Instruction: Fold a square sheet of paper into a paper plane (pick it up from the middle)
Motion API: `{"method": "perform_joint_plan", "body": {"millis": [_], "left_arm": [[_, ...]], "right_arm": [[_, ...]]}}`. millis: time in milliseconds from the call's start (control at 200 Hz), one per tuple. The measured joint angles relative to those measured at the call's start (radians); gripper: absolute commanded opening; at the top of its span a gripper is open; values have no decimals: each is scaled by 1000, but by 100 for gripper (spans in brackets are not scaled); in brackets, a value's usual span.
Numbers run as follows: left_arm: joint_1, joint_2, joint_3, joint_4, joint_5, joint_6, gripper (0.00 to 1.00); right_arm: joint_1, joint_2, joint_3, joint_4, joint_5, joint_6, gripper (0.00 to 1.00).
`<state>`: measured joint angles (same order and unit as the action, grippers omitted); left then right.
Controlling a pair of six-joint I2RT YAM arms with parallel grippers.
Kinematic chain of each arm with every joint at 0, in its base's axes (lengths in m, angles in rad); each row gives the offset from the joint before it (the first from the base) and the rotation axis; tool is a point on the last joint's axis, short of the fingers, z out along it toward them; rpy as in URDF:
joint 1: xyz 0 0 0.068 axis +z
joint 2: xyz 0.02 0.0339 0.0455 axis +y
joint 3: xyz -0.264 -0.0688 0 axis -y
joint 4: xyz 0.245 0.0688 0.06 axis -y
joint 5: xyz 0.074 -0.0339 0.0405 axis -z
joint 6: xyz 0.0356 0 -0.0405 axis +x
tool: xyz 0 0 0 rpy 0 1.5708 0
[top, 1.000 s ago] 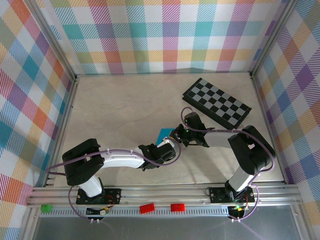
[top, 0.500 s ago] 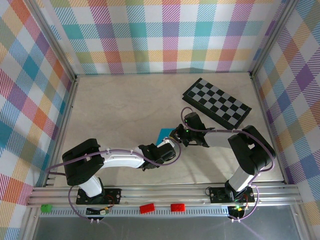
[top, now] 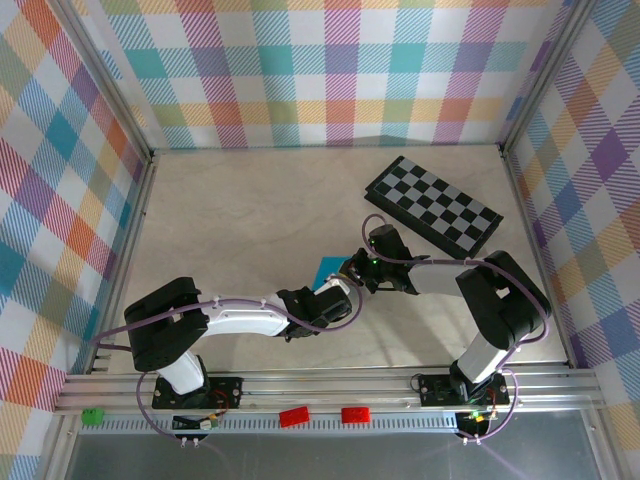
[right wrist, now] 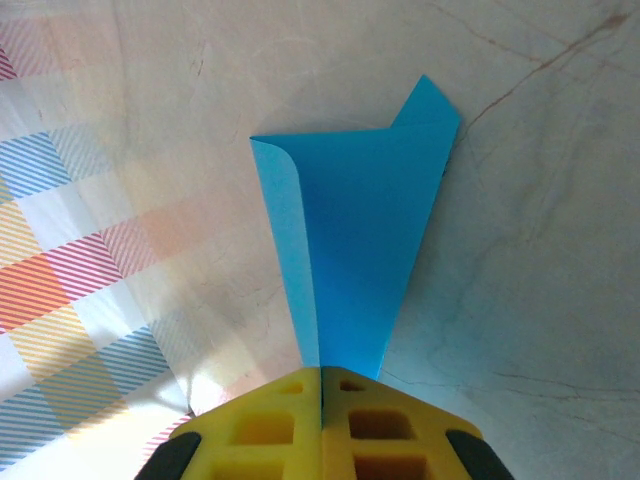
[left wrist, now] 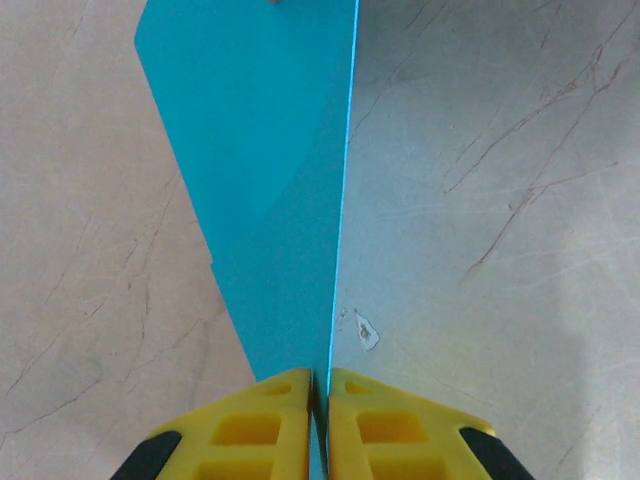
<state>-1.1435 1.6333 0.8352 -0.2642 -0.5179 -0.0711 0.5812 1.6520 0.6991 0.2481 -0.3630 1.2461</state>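
Sheet of paper point(left wrist: 265, 150) matt, smooth, creased; table point(left wrist: 500, 200) veined stone-look, faint sheen.

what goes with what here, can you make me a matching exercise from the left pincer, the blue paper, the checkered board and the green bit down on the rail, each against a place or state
Column one:
1 left pincer
2 cyan paper
3 checkered board
4 green piece

Column two:
a lying flat at the far right of the table
b creased, pinched at mid-table
c left end of the front rail
d nearly shut on a paper edge

Pairs: 1-d, 2-b, 3-a, 4-c
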Motion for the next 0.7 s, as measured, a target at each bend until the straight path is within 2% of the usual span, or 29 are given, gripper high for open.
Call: {"method": "perform_joint_plan", "body": {"millis": [350,700], "left_arm": [[0,0,2,5,0,2,9],[0,9,2,5,0,1,10]], "right_arm": [[0,0,0,0,0,0,0],[0,0,0,0,0,0,0]]}}
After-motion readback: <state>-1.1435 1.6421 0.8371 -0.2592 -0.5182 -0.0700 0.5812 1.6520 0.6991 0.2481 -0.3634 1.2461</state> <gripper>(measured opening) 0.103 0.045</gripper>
